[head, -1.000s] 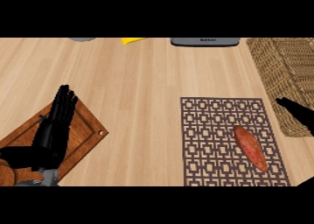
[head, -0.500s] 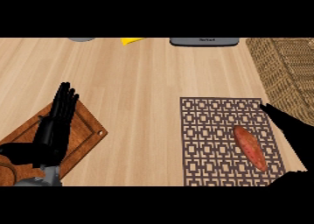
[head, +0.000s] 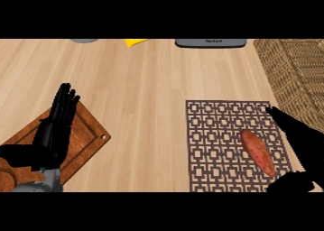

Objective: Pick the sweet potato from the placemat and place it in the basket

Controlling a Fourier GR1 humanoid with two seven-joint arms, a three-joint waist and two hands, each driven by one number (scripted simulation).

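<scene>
An orange sweet potato (head: 258, 152) lies lengthwise on the right part of a brown patterned placemat (head: 217, 140). My right hand (head: 301, 140) is open just right of it, fingers straight and pointing up the mat's right edge, thumb low near the mat's bottom corner; it does not hold the potato. The wicker basket (head: 298, 72) stands at the right edge, beyond the mat. My left hand (head: 52, 132) rests open over a wooden board at the lower left.
The wooden cutting board (head: 84, 140) lies under the left hand. Along the far edge sit a grey device (head: 211, 43), a yellow object (head: 135, 42) and a grey round thing (head: 84, 40).
My right hand has moved left and down from the basket's side to the mat's right edge beside the sweet potato. The left hand and the potato have stayed put.
</scene>
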